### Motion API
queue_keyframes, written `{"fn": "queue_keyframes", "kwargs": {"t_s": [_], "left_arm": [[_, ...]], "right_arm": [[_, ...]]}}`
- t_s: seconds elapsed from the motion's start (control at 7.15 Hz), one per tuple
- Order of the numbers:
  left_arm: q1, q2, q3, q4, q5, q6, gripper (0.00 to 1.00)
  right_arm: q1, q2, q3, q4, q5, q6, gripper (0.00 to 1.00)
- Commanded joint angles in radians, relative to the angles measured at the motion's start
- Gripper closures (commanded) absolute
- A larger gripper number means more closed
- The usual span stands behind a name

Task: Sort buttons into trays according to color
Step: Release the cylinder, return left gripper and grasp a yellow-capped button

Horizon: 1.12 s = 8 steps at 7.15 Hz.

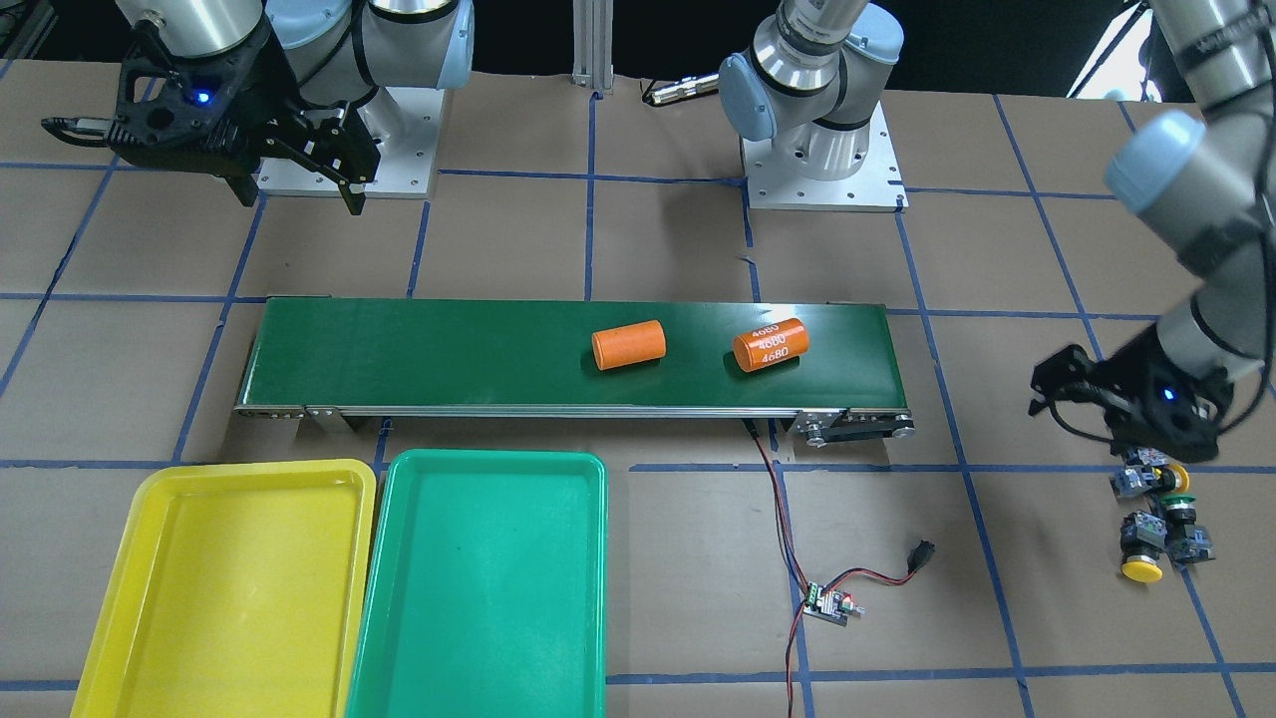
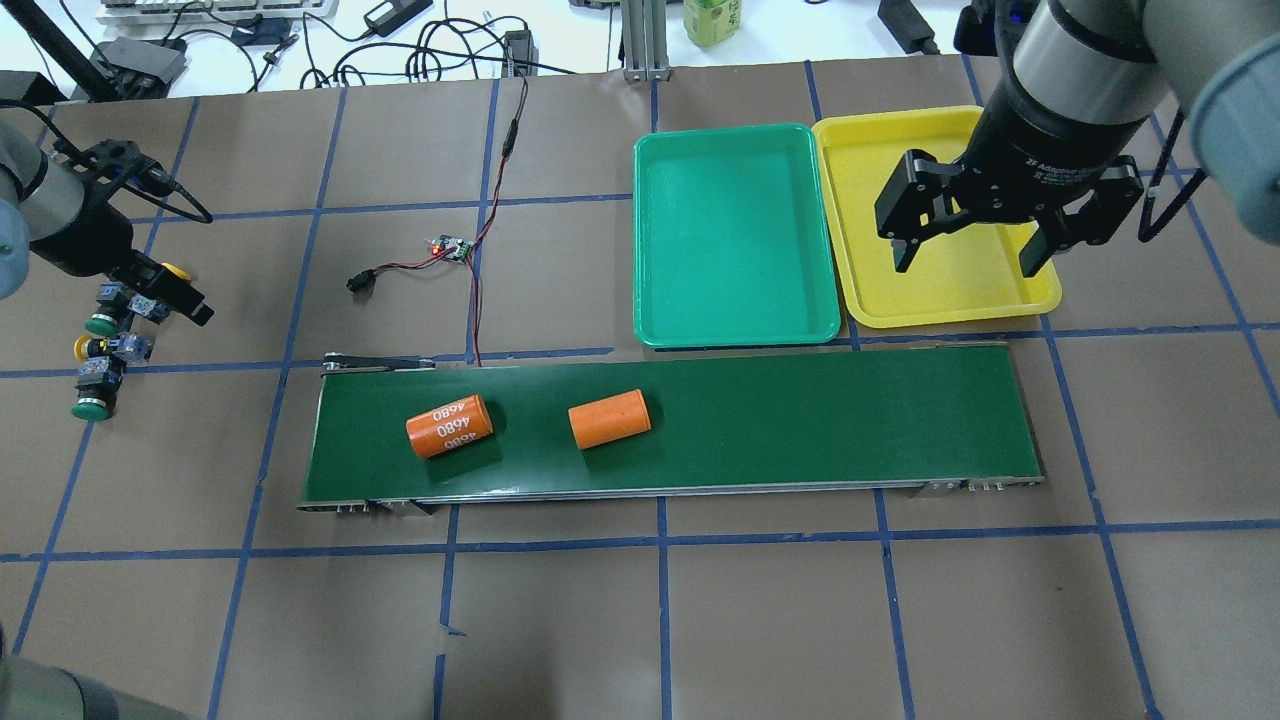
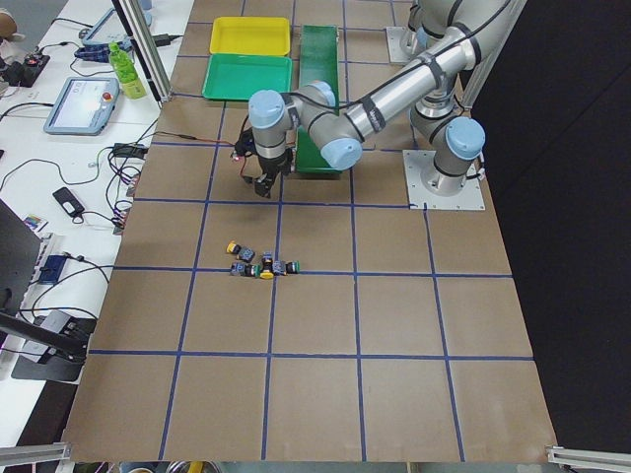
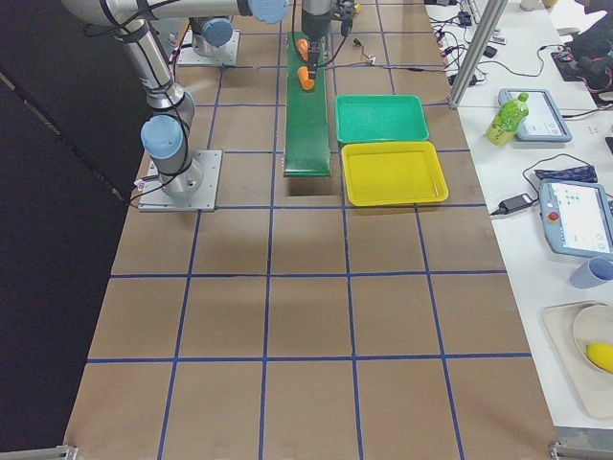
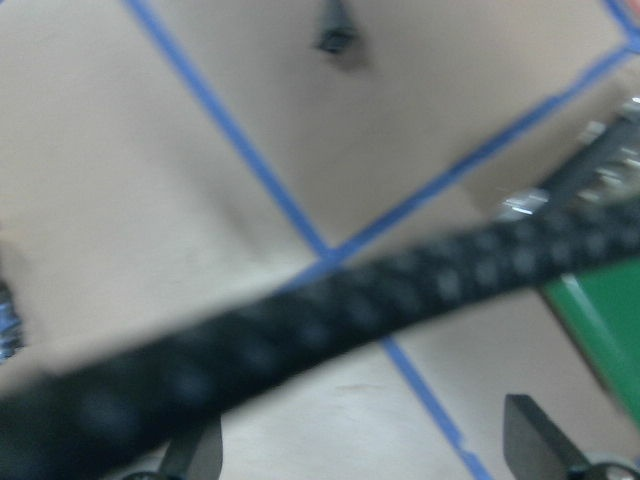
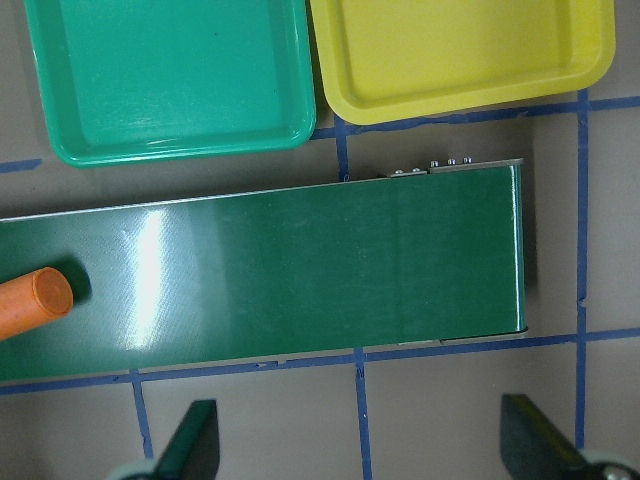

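Yellow and green buttons (image 2: 108, 345) cluster on the worktop (image 2: 760, 620) beside my left claw (image 1: 1055, 387), spread wide and empty; my right claw (image 2: 965, 262), raised high, likewise gapes empty.

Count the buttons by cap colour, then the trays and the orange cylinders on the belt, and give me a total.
Yellow buttons: 2
Green buttons: 2
Trays: 2
Orange cylinders: 2
Total: 8
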Motion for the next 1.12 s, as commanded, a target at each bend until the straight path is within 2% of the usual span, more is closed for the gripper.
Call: {"fn": "queue_keyframes", "kwargs": {"t_s": [0.0,0.14,0.98], "left_arm": [[0.043,-0.225,0.164,0.059,0.011,-0.042,0.00],[0.054,-0.279,0.172,0.167,0.011,-0.037,0.00],[0.066,-0.327,0.193,0.182,0.011,-0.040,0.00]], "right_arm": [[0.000,0.000,0.000,0.001,0.001,0.000,0.00],[0.000,0.000,0.000,-0.002,0.003,0.000,0.00],[0.000,0.001,0.000,-0.005,0.001,0.002,0.00]]}}
